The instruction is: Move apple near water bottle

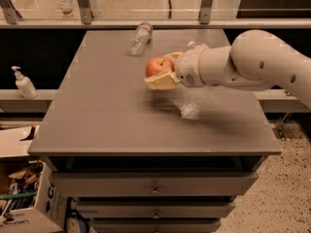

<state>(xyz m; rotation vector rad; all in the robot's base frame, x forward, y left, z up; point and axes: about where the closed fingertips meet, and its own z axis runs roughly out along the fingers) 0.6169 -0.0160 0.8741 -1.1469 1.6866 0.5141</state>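
**Apple clamped in the gripper, close to the water bottle**

Take the water bottle [140,37] as your reference. It is a clear, ribbed bottle lying on its side near the far edge of the grey tabletop [102,115].

Far to its left and off the table, you will see a white pump dispenser [23,83] standing upright on a low ledge. Below that, in the lower left corner and nearer the camera than the water bottle, is an open cardboard box [24,212] beside the cabinet's drawers [154,186].

Just to the right of the water bottle and a little nearer the camera is the apple [156,66], red-orange with its stem end up. It is near the bottle but not touching it.

The gripper [164,71] is at the same spot, its cream fingers [159,81] closed on the apple, one below it and one behind its upper right side. The apple looks to be held clear of the tabletop, with a soft shadow under it.

Further right of the water bottle, the white arm [252,62] reaches in from the right edge across the table. Under the arm there is a pale, speckled patch [189,109] on the tabletop. You cannot tell what it is.
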